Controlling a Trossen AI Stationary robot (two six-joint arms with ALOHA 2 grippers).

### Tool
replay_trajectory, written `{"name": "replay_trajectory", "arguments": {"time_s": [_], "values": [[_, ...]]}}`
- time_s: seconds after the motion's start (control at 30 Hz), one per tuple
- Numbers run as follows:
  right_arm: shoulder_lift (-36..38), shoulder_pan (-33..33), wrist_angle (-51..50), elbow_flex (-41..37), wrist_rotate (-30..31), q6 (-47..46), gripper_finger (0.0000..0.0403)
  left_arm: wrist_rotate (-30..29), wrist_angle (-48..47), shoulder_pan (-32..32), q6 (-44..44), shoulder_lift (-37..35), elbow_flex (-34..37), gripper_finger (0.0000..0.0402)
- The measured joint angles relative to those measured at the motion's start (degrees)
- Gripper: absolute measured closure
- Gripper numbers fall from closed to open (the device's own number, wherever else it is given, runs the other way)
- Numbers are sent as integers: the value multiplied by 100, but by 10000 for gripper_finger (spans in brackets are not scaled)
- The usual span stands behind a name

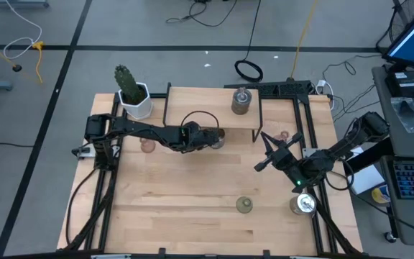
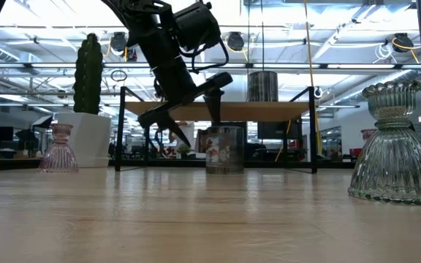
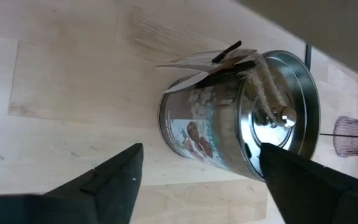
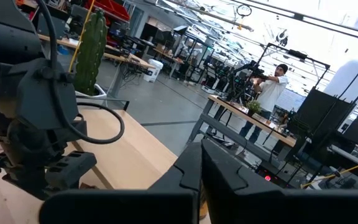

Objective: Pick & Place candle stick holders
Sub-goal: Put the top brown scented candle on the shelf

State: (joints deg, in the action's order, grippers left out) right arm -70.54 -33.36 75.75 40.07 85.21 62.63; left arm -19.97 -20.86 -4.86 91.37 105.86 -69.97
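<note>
A silvery tin holder (image 3: 222, 121) with a twine bow and a paper tag on its lid stands upright on the table's far middle (image 1: 220, 142). My left gripper (image 3: 197, 168) slants down over it, open, one finger on either side; I see no touch. In the low view the left gripper (image 2: 199, 130) hangs just before the tin (image 2: 224, 149). A pinkish glass holder (image 1: 147, 146) stands on its base to the left, another (image 1: 284, 135) to the right. An olive-green holder (image 1: 244, 205) and a silvery one (image 1: 302, 205) stand near the front. My right gripper (image 1: 259, 164) waits shut at the right.
A black rack (image 1: 259, 108) with a wooden shelf (image 2: 269, 109) stands just behind the tin, and a further silvery holder (image 1: 241, 101) sits on the shelf. A cactus in a white pot (image 1: 134, 93) stands far left. A person (image 4: 272, 93) stands in the room beyond.
</note>
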Motion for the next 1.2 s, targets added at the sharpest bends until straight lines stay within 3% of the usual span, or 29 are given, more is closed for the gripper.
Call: {"name": "replay_trajectory", "arguments": {"time_s": [0.4, 0.87, 1.2], "values": [[0, 0, 0, 0, 0, 0, 403, 0, 139, 0, -15, -2, 0, 168], [0, 0, 0, 0, 0, 0, 403, 17, 461, -4, -167, -2, 0, 298], [0, 0, 0, 0, 0, 0, 403, 15, 520, -4, -305, -7, 0, 368]]}}
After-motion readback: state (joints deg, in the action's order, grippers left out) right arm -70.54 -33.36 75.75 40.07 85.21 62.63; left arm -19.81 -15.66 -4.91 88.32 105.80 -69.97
